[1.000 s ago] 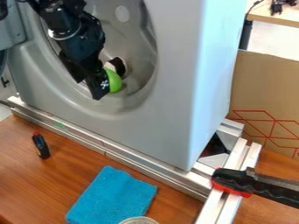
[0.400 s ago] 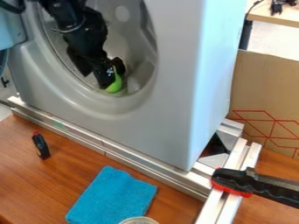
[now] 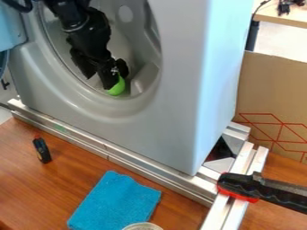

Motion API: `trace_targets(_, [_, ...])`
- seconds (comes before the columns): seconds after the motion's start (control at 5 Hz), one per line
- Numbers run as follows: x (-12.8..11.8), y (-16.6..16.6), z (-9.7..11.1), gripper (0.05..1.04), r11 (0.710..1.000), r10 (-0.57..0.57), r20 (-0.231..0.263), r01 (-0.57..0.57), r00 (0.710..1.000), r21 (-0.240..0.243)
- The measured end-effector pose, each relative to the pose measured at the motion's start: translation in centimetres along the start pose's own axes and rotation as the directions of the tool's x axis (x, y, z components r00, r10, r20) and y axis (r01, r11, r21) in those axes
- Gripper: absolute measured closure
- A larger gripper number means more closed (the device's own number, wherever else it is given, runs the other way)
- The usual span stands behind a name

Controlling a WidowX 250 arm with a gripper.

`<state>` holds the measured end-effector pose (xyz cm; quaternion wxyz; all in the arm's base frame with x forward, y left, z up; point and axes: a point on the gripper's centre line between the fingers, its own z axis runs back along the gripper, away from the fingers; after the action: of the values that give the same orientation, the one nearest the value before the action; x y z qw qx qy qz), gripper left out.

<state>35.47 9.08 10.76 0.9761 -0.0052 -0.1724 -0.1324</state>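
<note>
In front of the grey housing (image 3: 174, 126), nothing on the near side has moved over the last second. The change is within its round opening (image 3: 129, 105): the black gripper (image 3: 114, 81) has gone from the housing's lower lip to farther inside, and the green ball (image 3: 117, 87) has stayed where it was. Most of that shift is over in the first part of the second; since then the pair has scarcely moved. The ball now sits just inside the housing's lower lip, not yet gripped between the fingers. I judge that it is past the rim but not yet grasped; whether it touches the inner wall I cannot tell.

Counted from the near side: one round rim (image 3: 142, 226), partly cut off, and one blue cloth (image 3: 114, 202) lie in front of the housing. One black clamp with red pads (image 3: 258, 186) sits at its front right, across two parallel metal bars (image 3: 231, 211). One small black tool with a red tip (image 3: 42, 150) stands or lies in front of its left part. At the housing itself there are one opening, one gripper and one green ball, with one pale blue panel (image 3: 9, 29) at its upper left. To the right of it and farther back come one cardboard sheet (image 3: 273, 96) with red lines, then one light tabletop (image 3: 287, 19).
</note>
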Motion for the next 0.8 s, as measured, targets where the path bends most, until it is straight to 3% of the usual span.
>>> trace_targets(0.2, [0.0, -0.1, -0.3, 0.083, 1.000, 0.024, -0.002, -0.024, 1.000, -0.010])
trace_targets(0.6, [0.4, -1.0, -1.6, 0.083, 0.997, 0.071, 0.051, -0.069, 0.996, -0.038])
trace_targets(0.8, [0.8, -1.6, -1.7, 0.138, 0.996, 0.068, 0.065, -0.065, 0.996, -0.057])
